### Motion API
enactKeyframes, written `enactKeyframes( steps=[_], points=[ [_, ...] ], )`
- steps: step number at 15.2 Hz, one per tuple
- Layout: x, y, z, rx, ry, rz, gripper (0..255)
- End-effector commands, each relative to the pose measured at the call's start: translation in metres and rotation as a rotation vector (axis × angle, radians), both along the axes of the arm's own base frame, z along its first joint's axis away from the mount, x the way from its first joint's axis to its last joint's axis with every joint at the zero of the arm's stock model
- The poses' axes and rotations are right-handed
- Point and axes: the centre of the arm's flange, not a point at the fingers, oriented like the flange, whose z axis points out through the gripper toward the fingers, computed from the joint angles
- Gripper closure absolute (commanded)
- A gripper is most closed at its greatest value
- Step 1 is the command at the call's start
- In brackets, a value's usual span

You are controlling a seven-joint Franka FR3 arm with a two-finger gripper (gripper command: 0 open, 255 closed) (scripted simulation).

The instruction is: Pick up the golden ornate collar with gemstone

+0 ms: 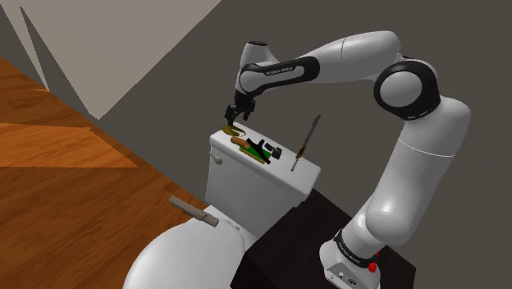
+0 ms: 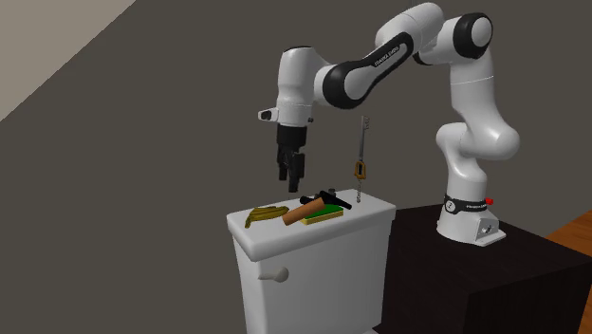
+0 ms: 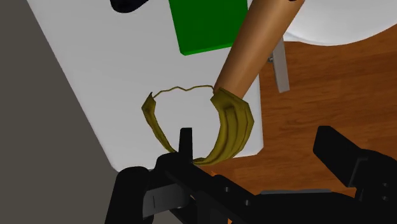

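While the white arm is arching high from its stand and bending down over the toilet, the gripper (image 2: 291,176) is pointing straight down at the white tank lid (image 2: 370,206), its fingers standing apart and gripping nothing. The golden collar (image 3: 232,124), thin wavy wire on one side and broad ribbed bands on the other, is lying flat near the lid's end below the fingers, at the tip of a smooth brown cylinder (image 3: 254,44) beside a flat green block (image 3: 207,25).
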Motion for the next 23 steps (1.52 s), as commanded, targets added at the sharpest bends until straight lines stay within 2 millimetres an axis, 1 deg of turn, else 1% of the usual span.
enactKeyframes(
  steps=[1,2,3,9,10,12,13,22,23],
  points=[
    [0.022,0.000,-0.019,0.000,0.006,-0.008,0],
    [0.033,0.000,-0.028,0.000,0.009,-0.012,0],
    [0.037,0.000,-0.032,0.000,0.010,-0.014,0],
    [0.037,0.000,-0.064,0.000,0.010,-0.014,0],
    [0.037,0.000,-0.072,0.000,0.010,-0.014,0],
    [0.037,0.000,-0.072,0.000,0.010,-0.014,0],
    [0.037,0.000,-0.072,0.000,0.010,-0.014,255],
    [0.037,0.000,-0.072,0.000,0.010,-0.014,255],
    [0.037,0.000,-0.067,0.000,0.010,-0.014,255]
  ],
)
